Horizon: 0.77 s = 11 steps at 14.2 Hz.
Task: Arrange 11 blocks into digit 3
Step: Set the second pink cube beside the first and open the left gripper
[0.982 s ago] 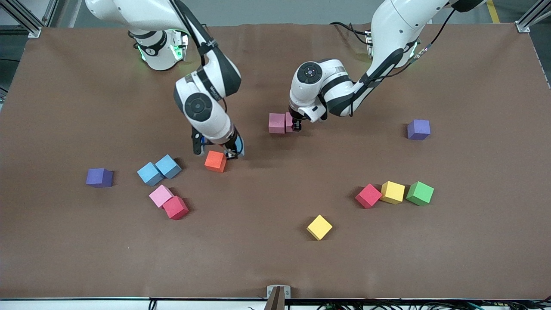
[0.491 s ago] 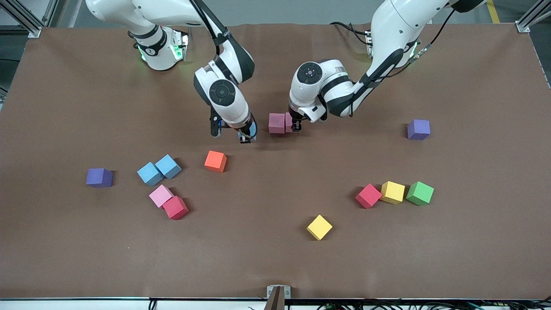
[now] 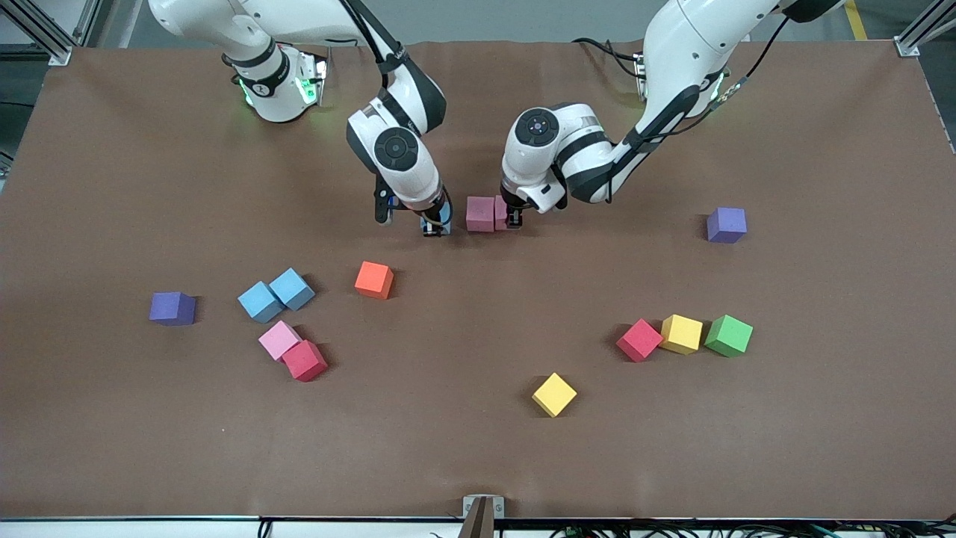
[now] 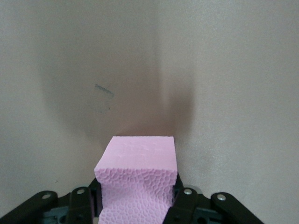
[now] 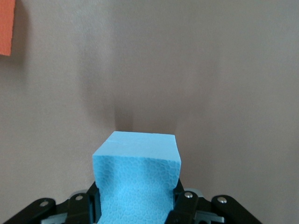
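Note:
My left gripper (image 3: pixel 514 220) is shut on a pink block (image 4: pixel 138 156) that rests on the table against a second pink block (image 3: pixel 480 214). My right gripper (image 3: pixel 435 226) is shut on a light blue block (image 5: pixel 135 161), held low over the table just beside that pink pair, toward the right arm's end. Loose blocks lie nearer the camera: orange (image 3: pixel 373 279), two light blue (image 3: pixel 261 302) (image 3: pixel 292 288), pink (image 3: pixel 279 340), red (image 3: pixel 305 360), red (image 3: pixel 639 340), yellow (image 3: pixel 681 333), green (image 3: pixel 728 335) and yellow (image 3: pixel 553 394).
Two purple cubes sit apart from the others, one (image 3: pixel 172 308) toward the right arm's end and one (image 3: pixel 726 224) toward the left arm's end. The brown mat (image 3: pixel 478 463) covers the whole table.
The right gripper has carried the light blue block from beside the orange block to a spot next to the pink pair. The left arm has not moved.

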### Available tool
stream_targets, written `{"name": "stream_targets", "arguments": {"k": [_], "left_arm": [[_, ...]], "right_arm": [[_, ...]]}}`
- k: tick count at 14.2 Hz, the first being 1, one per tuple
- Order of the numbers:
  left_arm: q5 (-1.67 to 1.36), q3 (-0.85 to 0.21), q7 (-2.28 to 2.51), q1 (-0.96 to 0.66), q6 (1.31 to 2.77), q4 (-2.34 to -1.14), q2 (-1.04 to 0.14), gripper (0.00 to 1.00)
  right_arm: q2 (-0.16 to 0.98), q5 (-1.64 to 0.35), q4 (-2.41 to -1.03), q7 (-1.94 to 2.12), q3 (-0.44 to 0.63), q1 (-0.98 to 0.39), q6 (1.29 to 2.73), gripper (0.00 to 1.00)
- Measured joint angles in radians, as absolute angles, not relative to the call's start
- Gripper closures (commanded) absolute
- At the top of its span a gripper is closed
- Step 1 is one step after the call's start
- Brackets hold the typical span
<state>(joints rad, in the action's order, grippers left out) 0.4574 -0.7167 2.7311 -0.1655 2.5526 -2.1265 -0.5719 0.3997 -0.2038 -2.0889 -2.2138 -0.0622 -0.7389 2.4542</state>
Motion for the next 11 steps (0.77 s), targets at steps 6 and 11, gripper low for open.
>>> {"name": "stream_targets", "arguments": {"k": [6,11], "left_arm": [[0.457,-0.717,2.731,-0.166,2.553,-2.125,-0.573,0.85],[0.457,-0.717,2.731,-0.167,2.553,-2.111,-0.585,0.71]], "right_arm": [[0.425,-0.204,-2.094,-2.255,-0.068,-0.760,2.518,1.00],[0.443,-0.204,-2.094,-2.268,-0.068,-0.771,2.533,1.00]]}}
